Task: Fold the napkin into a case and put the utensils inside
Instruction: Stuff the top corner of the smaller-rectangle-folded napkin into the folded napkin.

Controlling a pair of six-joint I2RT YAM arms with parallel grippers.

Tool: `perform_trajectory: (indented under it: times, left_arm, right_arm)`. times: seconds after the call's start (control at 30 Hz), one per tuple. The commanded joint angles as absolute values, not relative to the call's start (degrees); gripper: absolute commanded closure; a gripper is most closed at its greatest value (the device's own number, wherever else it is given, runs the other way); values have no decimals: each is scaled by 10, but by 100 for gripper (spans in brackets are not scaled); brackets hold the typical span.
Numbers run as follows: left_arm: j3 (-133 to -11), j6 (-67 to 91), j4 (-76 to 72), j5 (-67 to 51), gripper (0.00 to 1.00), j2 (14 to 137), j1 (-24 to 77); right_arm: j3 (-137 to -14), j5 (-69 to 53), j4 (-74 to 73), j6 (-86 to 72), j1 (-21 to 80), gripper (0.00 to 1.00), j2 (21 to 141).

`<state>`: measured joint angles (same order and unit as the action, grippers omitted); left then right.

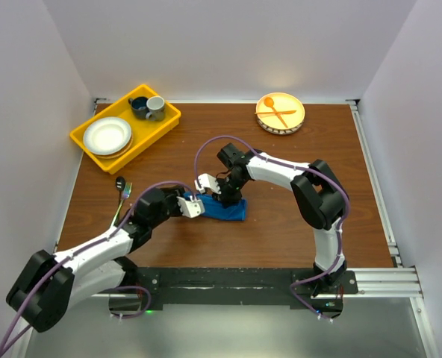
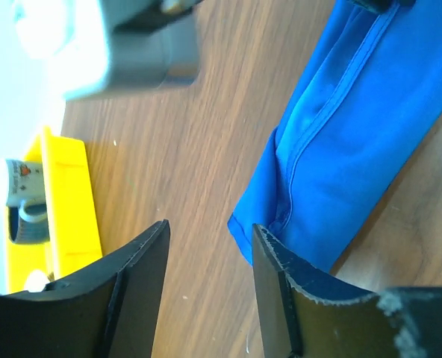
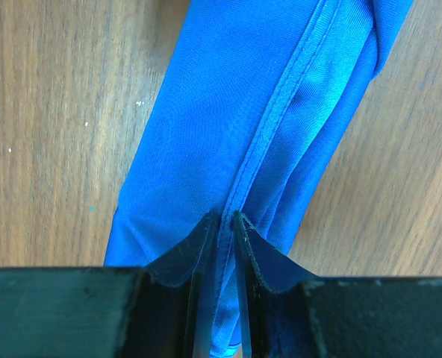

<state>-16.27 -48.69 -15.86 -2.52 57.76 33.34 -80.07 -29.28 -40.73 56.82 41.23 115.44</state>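
Observation:
The bright blue napkin (image 1: 225, 209) lies on the wooden table, folded into a long narrow strip. My right gripper (image 1: 222, 195) stands over it and is shut on its stitched hem, seen pinched between the jaws in the right wrist view (image 3: 222, 216). My left gripper (image 1: 193, 206) is open and empty at the strip's left end. In the left wrist view the cloth's corner (image 2: 243, 224) lies just beside the right finger (image 2: 269, 257), and bare wood shows between the jaws. The shiny metal spoon and fork (image 1: 122, 188) lie near the table's left edge.
A yellow tray (image 1: 154, 130) at the back left holds a white plate (image 1: 107, 136) and two cups (image 1: 148, 107). A yellow plate (image 1: 281, 113) with an orange plastic spoon and fork sits at the back right.

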Motion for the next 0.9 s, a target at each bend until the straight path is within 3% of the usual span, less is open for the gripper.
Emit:
perform_trajectory:
  times: [0.0,0.13,0.23,0.4,0.87]
  left_arm:
    - [-180,-441,-94,-56,51,556,282]
    - [-213,-432,-22,-188,58,542,193]
    - [-243,-438,27,-221,62,565,170]
    - [-235,-460,10,-241,54,573,176]
    - [-198,-478,-113,-103,61,636,290]
  right_arm:
    - [-758,-243,-462,571,424,81,1210]
    - [-759,-243,-462,570,423,81,1212]
    - [-760,-243,-462,570,423,81,1212]
    - [-762,-243,-463,569,422,81,1213]
    - [-763,-244,-466,570,421,81,1214]
